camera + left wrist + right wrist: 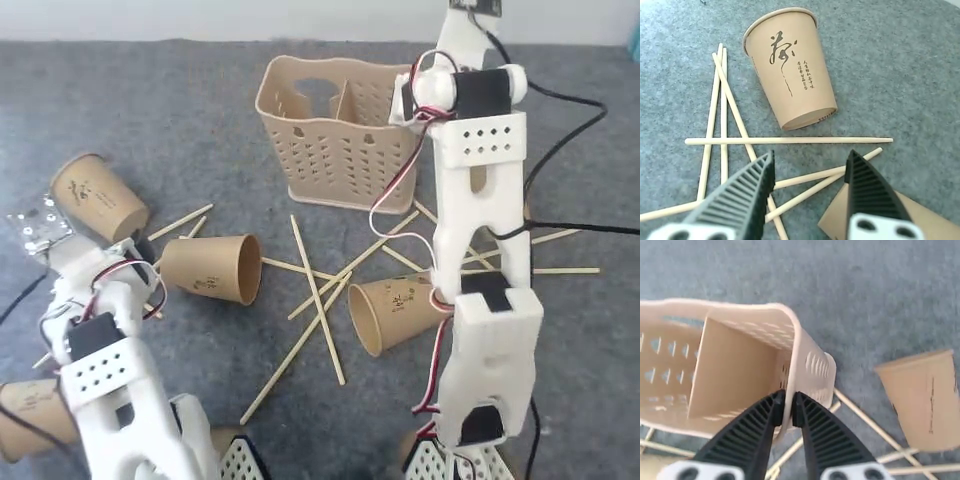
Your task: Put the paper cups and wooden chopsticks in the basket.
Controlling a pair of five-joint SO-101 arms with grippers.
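A grey cloth-covered table point(200, 110) is carrying everything. On it a beige perforated basket point(330, 165) is standing upright toward the far side, with a divider point(725, 370) splitting it into compartments. Every cup and chopstick in view is lying outside it on the cloth. In the high view four paper cups are lying on their sides. The far-left cup point(100, 195) is resting near the table's left edge. The left cup point(210, 265) and the middle cup point(395, 310) are turning their open mouths roughly toward each other. The edge cup point(30, 420) is showing partly behind an arm at the bottom left. The right gripper point(786, 396) is hanging over a corner of the basket. Its black ribbed fingers point(755, 435) are pressing almost together, leaving a thin pale slit, and whether anything is pinched there cannot be told. A side cup point(922, 400) is lying near the basket's outer wall. The left gripper point(811, 155) is hovering with its fingers partly open and gripping nothing, just short of the base of a tipped cup point(790, 75) whose mouth is pointing away. Wooden chopsticks point(318, 300) are lying scattered and crossing one another between the cups and in front of the basket. A single chopstick point(790, 140) is lying across just beside the tipped cup's base.
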